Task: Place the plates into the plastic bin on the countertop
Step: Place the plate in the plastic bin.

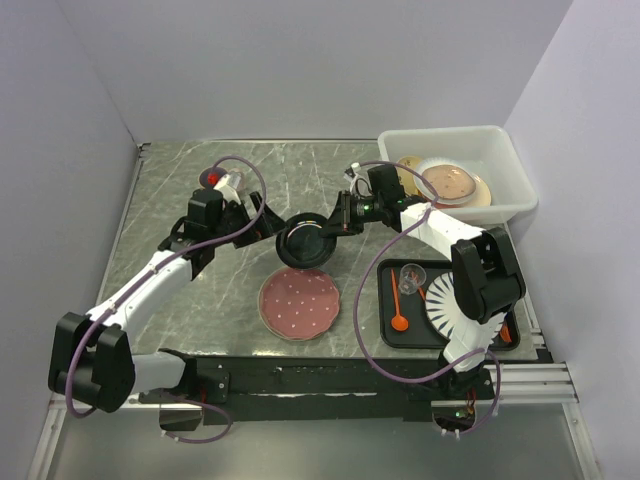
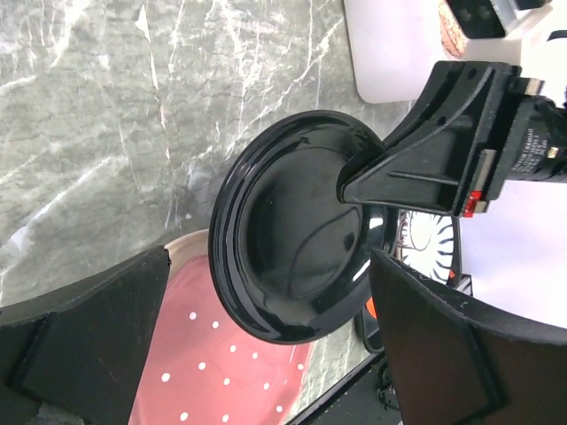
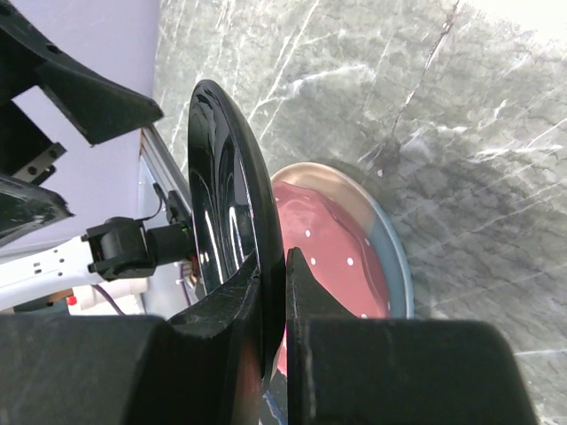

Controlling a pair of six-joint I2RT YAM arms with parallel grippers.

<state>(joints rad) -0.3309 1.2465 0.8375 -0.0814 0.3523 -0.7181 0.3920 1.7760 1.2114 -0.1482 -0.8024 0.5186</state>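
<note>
My right gripper is shut on the rim of a glossy black plate, holding it on edge above the countertop. In the right wrist view the fingers pinch the plate's rim from both sides around the gripper's centre. My left gripper is open just left of the plate; in its wrist view the plate faces the wide-apart jaws without touching them. A pink dotted plate lies flat below. The plastic bin at the back right holds a pink-and-cream plate and others.
A black tray at the front right carries a white plate with black stripes, an orange spoon and a clear glass. Walls close in the countertop on the left, back and right.
</note>
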